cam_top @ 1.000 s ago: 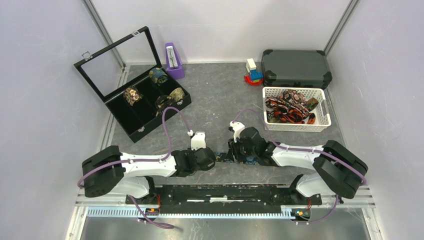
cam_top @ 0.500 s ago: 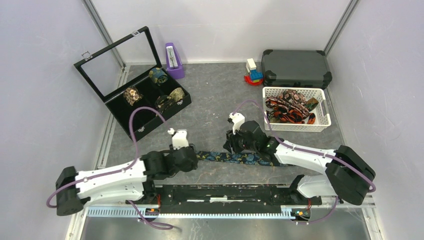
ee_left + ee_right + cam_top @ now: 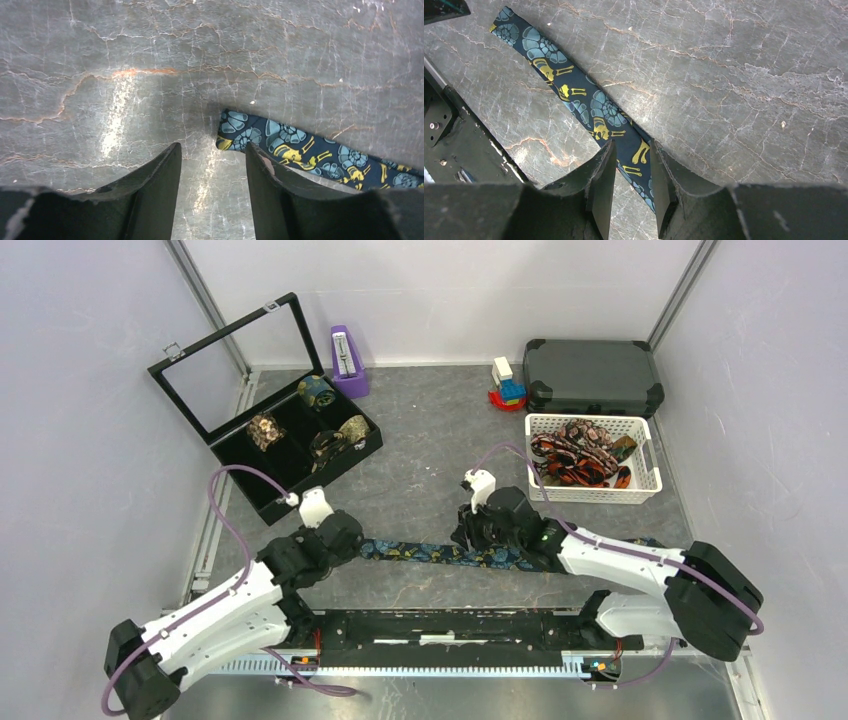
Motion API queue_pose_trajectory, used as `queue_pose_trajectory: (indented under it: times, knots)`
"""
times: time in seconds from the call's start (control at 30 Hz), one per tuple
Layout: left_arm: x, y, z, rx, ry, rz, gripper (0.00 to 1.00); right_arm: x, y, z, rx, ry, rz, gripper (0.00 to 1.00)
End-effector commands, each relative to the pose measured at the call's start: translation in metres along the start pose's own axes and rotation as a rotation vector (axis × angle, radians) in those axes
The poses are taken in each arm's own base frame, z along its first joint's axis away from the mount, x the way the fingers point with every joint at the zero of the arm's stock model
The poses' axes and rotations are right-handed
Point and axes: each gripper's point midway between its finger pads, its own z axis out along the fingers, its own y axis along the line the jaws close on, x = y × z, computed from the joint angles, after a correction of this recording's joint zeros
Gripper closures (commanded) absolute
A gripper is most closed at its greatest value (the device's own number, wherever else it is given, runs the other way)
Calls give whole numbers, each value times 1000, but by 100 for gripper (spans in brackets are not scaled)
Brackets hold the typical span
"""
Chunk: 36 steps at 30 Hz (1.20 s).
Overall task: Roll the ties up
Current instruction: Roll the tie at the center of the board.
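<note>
Soft light is falling from above | glare is streaking the tabletop [image 3: 117,115] ahead of my left fingers [image 3: 155,190]

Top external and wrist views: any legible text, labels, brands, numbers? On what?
No text can be read in any view.
Too small to read: white tag on the lid edge of the display case.
Pattern only, no lettering: navy tie.

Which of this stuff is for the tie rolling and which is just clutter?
Job: navy patterned tie, loose ties in white basket, rolled ties in black display case.
Clutter: purple metronome, toy blocks, dark hard case.
</note>
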Motion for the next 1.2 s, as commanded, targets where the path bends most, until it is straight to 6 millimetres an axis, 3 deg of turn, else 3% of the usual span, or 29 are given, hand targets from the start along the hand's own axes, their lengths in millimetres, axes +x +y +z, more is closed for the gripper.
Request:
queue_pose_trajectory:
  times: [0.0, 0.13, 0.5, 0.7, 0.77, 0.9, 1.03, 1.17]
  knots:
    - [1, -6, 12, 56, 28, -71, 45, -4, 0, -6, 5, -34, -7, 62]
    - [1, -16, 16, 137, 24, -129, 48, -1, -1, -6, 5, -27, -5, 62]
    - [10, -13, 33, 159, 34, -216, 53, 7, -2, -6, 2, -11, -6, 62]
    - [11, -8, 37, 145, 22, -231, 61, 10, -3, -5, 3, -2, -5, 62]
    - [12, -7, 38, 148, 16, -237, 64, 11, -3, -4, 2, 0, -4, 62]
    - [11, -3, 38, 153, -6, -250, 84, 11, -2, -4, -2, 0, -1, 62]
    - [8, -3, 33, 185, -32, -259, 97, 4, 6, -2, -30, -8, -15, 62]
    - [8, 5, 31, 191, -63, -280, 98, -7, 23, 6, -86, -18, -30, 62]
